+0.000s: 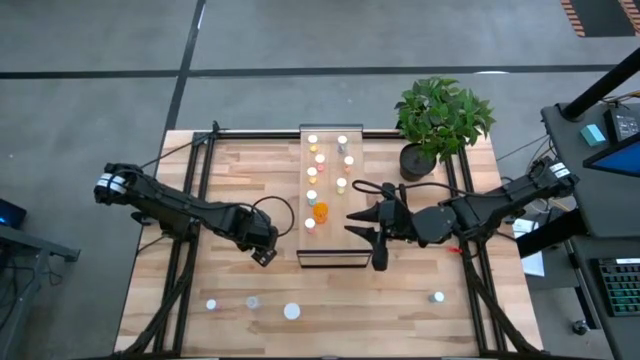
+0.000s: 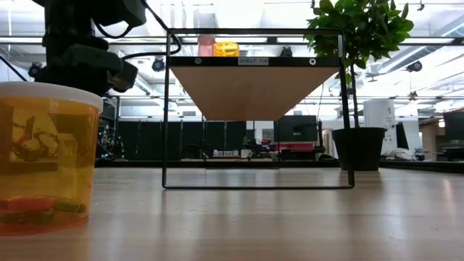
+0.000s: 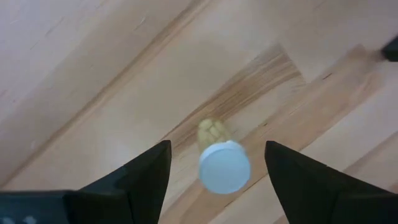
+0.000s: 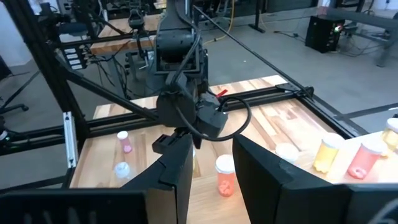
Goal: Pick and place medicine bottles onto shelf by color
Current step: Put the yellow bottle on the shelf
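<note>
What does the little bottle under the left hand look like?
The little bottle has a round white cap and a see-through yellowish body with small yellow bits inside. It stands upright on the wooden tabletop, seen from above. The left hand hovers over it with fingers spread wide on both sides, not touching it.

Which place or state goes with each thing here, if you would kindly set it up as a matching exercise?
Things:
1. potted plant
2. orange bottle
3. left gripper
4. small pale bottle

Places or states:
A. standing on the shelf
B. open over a white-capped yellow bottle
C. on the bare tabletop, at the end away from the plant
D. at a table corner, beside the shelf's end

Pairs: 1-D, 2-A, 3-B, 4-C.
</note>
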{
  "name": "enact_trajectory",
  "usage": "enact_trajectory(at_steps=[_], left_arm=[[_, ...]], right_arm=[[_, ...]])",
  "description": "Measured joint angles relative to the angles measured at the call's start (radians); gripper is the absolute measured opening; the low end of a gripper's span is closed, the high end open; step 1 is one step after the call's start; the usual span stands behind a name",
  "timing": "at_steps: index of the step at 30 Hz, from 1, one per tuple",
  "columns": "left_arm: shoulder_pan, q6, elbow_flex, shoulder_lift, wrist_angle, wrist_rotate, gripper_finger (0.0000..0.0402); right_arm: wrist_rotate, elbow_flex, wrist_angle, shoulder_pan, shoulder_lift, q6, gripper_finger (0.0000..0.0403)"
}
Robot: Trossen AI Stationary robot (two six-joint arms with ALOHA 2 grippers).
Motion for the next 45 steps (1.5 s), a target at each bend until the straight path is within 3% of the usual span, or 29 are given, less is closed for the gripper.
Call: enact_trajectory(at_steps=[22,30,38,45], left_arm=[[-0.009,0.009,0.014,0.088,0.013,0.031,0.0146],[-0.009,0.009,0.029,0.073,0.004,0.034,0.0088],[-0.009,0.052,0.085,0.065,-0.066,0.082,0.0093],[-0.007,0.285,0.274,0.064,-0.299,0.174,0.0096]], right_arm=[[0.006,0.000,-0.005,-0.002,0.000,-0.002,0.0105],[0.006,0.000,-0.010,-0.005,0.000,0.001,0.0105],[0.005,-0.001,-0.040,-0.005,-0.007,0.040,0.0103],[0.000,0.030,-0.181,0.025,-0.028,0.128,0.0084]])
